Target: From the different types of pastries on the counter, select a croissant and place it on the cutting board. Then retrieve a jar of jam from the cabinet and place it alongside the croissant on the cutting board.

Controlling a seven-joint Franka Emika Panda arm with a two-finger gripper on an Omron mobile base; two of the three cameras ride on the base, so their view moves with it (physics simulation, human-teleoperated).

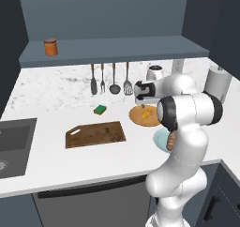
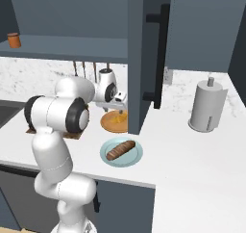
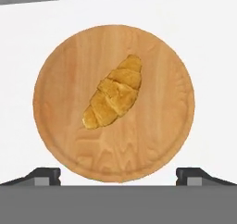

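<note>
The croissant (image 3: 113, 93) is a small golden-yellow curved pastry lying in the middle of a round wooden plate (image 3: 60, 140). My gripper (image 3: 118, 177) hangs straight above it, open, with nothing between its fingertips (image 3: 44, 176). From the left base view, the gripper (image 1: 140, 101) hovers over the croissant (image 1: 146, 112) on the counter (image 1: 47, 170). The dark brown cutting board (image 1: 95, 133) lies bare to the left of the plate. A brown loaf (image 2: 120, 150) rests on a pale blue plate (image 2: 137, 157). The orange-brown jar of jam (image 1: 50, 47) stands on the cabinet's shelf ledge (image 1: 117, 50).
A green sponge (image 1: 99, 109) lies behind the board. Utensils (image 1: 110, 78) hang on the back wall. A white paper-towel roll (image 2: 206, 104) stands at the right. The dark sink (image 1: 14, 141) is at the far left. A dark cabinet door (image 2: 137, 58) hangs open beside the hand.
</note>
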